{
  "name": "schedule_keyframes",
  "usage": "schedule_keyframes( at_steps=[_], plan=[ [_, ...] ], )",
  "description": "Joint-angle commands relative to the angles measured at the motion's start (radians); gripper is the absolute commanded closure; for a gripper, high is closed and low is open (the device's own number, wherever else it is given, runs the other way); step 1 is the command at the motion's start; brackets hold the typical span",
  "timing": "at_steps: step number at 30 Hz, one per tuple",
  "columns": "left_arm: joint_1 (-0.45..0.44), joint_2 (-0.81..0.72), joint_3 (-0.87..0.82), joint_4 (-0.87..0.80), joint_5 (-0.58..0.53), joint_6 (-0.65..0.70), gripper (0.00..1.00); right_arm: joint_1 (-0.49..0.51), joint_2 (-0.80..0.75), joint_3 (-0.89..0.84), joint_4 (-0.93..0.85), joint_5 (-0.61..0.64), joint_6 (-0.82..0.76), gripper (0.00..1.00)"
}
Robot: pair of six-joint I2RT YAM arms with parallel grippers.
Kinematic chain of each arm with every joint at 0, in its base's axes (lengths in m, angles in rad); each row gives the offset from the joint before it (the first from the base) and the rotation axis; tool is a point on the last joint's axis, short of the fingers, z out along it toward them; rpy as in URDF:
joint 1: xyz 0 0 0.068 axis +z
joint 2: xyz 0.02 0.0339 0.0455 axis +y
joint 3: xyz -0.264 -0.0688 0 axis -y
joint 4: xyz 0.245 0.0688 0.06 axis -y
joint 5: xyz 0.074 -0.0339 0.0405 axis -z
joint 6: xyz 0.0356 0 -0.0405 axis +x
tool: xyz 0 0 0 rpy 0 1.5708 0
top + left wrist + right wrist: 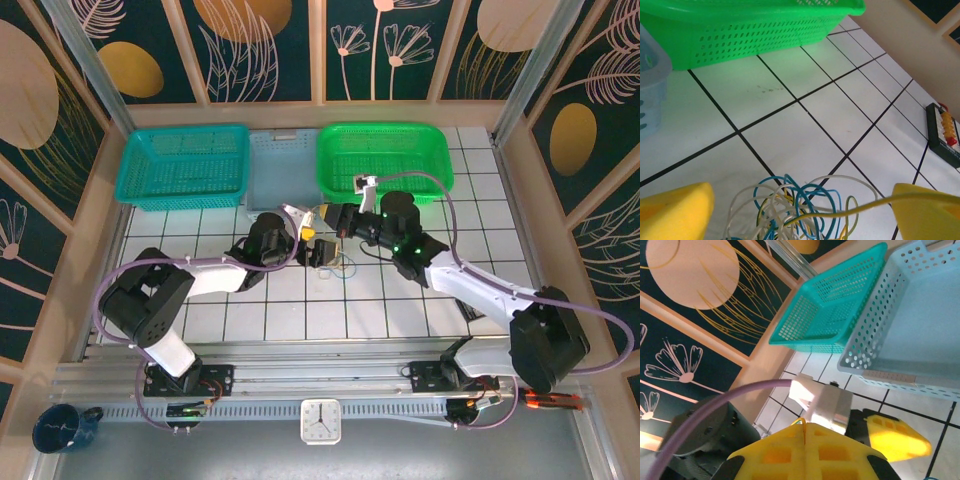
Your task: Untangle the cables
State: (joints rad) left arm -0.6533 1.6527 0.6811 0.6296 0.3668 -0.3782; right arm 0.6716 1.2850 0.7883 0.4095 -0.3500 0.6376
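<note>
Ledge [450, 440]: grey strip along the near edge, in front of the arms.
Clock [321, 421]: flat on the ledge, at mid-width.
Mug [58, 428]: dark blue, at the near left corner, off the tiles.
Table [400, 300]: white tiles with dark joints; both arms reach inward and meet over the middle.
Left gripper [802, 195]: released; yellow fingers [675, 210] spread wide, low over the tiles, with the tangle between them.
Cables [790, 207]: small tangle of blue, whitish and yellowish loops, resting on a tile near the table centre [338, 264], short of the baskets.
Yellowish strand [860, 209]: leads out of the tangle in a gentle curve, across the finger at the right of the left wrist view.
Right gripper [804, 445]: clamped on the yellowish strand; yellow fingers pressed together, thin wire end showing at the seam; just beside the left gripper.
Black strip [942, 132]: carries red and yellow parts; lies on the tiles toward the right wall, well apart from the tangle.
Teal basket [185, 165], pale blue basket [280, 170], green basket [430, 165]: side by side along the far edge, left to right.
Wall [270, 50]: dark panels with gold and pink plant patterns, behind the baskets.
</note>
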Motion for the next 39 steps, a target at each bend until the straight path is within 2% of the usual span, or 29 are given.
schedule_keyframes(
  at_steps=[1,11,21,25,29,34,39],
  plan=[
    [-0.005,0.031,-0.012,0.033,0.027,0.008,0.15,0.007,-0.033,0.043,0.056,-0.016,0.026,1.0],
    [-0.005,0.055,-0.049,0.053,0.034,-0.002,0.28,0.006,-0.074,0.124,0.052,-0.034,0.024,1.0],
    [-0.004,0.055,-0.075,0.064,0.028,-0.007,0.29,-0.017,-0.102,0.195,0.004,-0.003,-0.019,1.0],
    [-0.004,0.034,-0.078,0.064,0.031,-0.018,0.26,-0.061,-0.119,0.204,-0.018,0.012,-0.033,1.0],
    [-0.004,-0.004,-0.084,0.078,0.023,-0.043,0.19,-0.119,-0.129,0.214,-0.04,0.018,-0.047,1.0],
    [-0.005,-0.065,-0.095,0.089,-0.022,-0.081,0.09,-0.269,-0.093,0.254,-0.072,0.028,-0.061,1.0],
    [-0.004,-0.117,-0.06,-0.001,-0.139,-0.097,0.03,-0.409,0.008,0.298,-0.048,0.012,-0.039,1.0]
  ],
)
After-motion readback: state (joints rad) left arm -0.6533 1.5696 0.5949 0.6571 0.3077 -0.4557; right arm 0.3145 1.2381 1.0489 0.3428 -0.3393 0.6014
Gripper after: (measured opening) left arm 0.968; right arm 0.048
